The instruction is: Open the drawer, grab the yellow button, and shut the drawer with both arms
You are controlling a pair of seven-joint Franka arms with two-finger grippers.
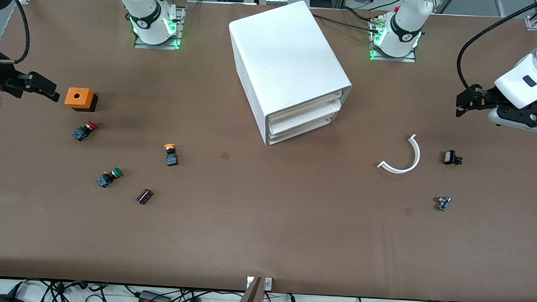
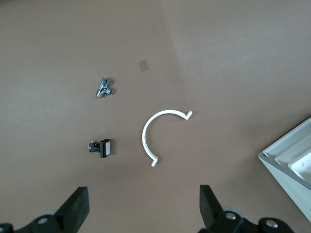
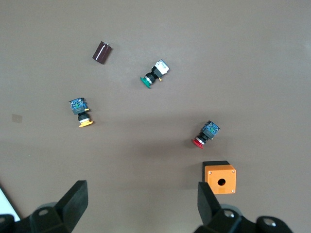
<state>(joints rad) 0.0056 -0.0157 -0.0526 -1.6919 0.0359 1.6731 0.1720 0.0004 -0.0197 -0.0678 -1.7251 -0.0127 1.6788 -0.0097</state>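
The white cabinet (image 1: 289, 67) stands mid-table near the arms' bases, and its corner shows in the left wrist view (image 2: 291, 165). Its three drawer fronts (image 1: 303, 121) face the front camera, all pushed in. The button (image 1: 170, 154) with the orange-yellow cap lies on its side on the table toward the right arm's end (image 3: 81, 112). My right gripper (image 1: 51, 92) hangs open and empty (image 3: 142, 201) beside the orange box. At the other end of the table, my left gripper (image 1: 461, 106) is open and empty too (image 2: 143, 206), over bare table.
An orange box (image 1: 79, 98) (image 3: 220, 177), a red-capped button (image 1: 84, 130), a green-capped button (image 1: 109, 177) and a dark cylinder (image 1: 144, 196) lie toward the right arm's end. A white curved strip (image 1: 418, 155) (image 2: 144, 136), a black switch (image 1: 451, 158) and a metal fitting (image 1: 443, 203) lie toward the left arm's end.
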